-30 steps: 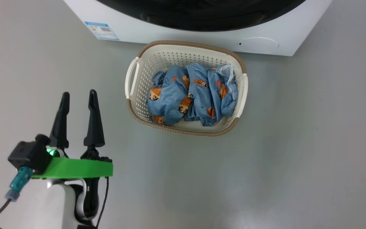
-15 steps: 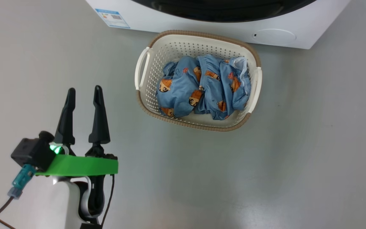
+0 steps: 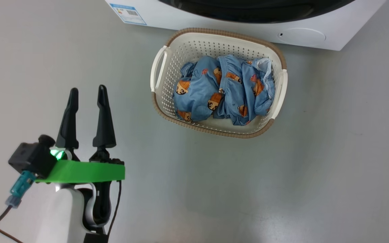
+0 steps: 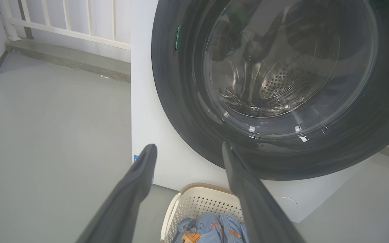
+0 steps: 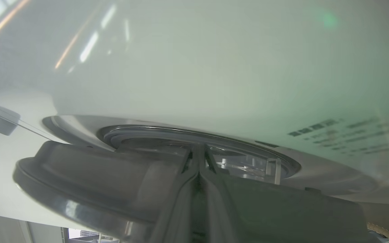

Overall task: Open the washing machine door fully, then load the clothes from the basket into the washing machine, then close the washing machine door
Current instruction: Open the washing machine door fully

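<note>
The right gripper (image 5: 199, 158) is pinched together, apparently for levering the washing machine door (image 4: 181, 101); the left gripper (image 3: 88, 89) is held spread at eight o'clock.

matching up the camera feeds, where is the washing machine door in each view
head view: washing machine door, black arc along the top edge
left wrist view: the door sits centre to right, glass facing the camera
right wrist view: the door's dark rim crosses the lower part
shared landmark: the washing machine's white front
</note>
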`<state>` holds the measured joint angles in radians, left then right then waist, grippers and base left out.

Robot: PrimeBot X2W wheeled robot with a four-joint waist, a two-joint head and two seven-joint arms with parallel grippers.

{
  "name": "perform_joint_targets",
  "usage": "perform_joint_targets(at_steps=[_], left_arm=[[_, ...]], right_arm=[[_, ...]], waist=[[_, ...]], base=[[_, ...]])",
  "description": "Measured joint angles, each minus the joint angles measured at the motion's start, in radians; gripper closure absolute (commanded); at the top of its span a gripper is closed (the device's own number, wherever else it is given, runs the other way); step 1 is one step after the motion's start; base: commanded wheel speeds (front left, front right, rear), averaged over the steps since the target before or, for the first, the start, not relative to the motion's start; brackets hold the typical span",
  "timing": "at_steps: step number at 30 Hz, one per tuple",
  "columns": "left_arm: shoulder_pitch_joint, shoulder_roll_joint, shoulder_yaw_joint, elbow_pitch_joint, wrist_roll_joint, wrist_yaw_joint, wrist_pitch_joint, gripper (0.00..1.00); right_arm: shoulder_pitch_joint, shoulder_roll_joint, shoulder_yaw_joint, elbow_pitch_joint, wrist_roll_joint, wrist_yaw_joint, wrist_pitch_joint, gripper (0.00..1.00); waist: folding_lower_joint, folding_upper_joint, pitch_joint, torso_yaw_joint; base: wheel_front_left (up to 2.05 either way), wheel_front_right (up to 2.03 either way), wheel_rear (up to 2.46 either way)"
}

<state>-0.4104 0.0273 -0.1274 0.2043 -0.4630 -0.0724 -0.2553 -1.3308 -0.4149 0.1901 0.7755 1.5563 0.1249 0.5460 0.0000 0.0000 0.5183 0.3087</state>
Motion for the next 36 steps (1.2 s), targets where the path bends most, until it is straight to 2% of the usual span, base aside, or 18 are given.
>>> perform_joint_targets(at_steps=[18, 36], left_arm=[[0.053, 0.0, 0.028, 0.042, 0.043, -0.01, 0.0, 0.0], [0.169, 0.005, 0.086, 0.095, 0.098, -0.032, 0.0, 0.0]], right_arm=[[0.214, 0.027, -0.001, -0.045, 0.049, 0.0, 0.078, 1.0], [0.507, 0.111, 0.011, -0.124, 0.083, 0.0, 0.17, 1.0]], waist=[[0.0, 0.0, -0.134, -0.026], [0.0, 0.0, -0.316, -0.005]], base=[[0.0, 0.0, 0.0], [0.0, 0.0, 0.0]])
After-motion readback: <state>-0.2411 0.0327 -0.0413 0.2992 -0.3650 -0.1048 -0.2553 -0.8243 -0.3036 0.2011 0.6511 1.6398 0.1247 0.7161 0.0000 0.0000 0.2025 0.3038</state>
